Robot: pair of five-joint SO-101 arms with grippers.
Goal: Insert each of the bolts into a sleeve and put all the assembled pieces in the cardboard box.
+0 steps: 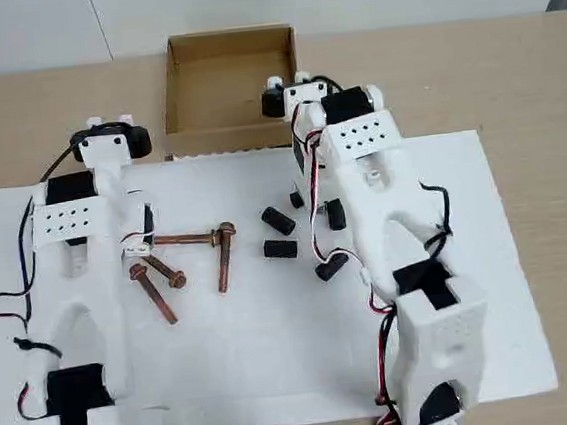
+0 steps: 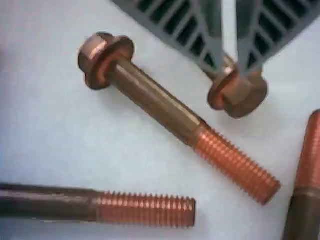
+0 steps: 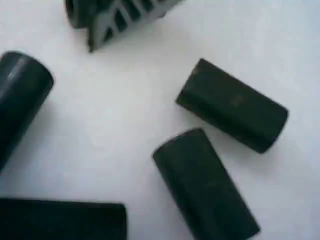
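White sheet point(image 1: 277, 354) on tan table point(image 1: 532, 78), left gripper point(image 2: 230, 67) nearly closed at head of bolt point(image 2: 239, 94), right gripper point(image 3: 97, 27) opening cannot be told.

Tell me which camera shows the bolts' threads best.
The left wrist view: the bolts lie close up, threads plainly ridged. The high view shows them small, threads unreadable. The right wrist view faces black sleeves.

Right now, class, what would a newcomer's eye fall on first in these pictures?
The copper bolts stand out first, scattered on the white sheet beside the left arm. Next come the black sleeves, lying loose by the right arm. The box sits just beyond the sheet's far edge.
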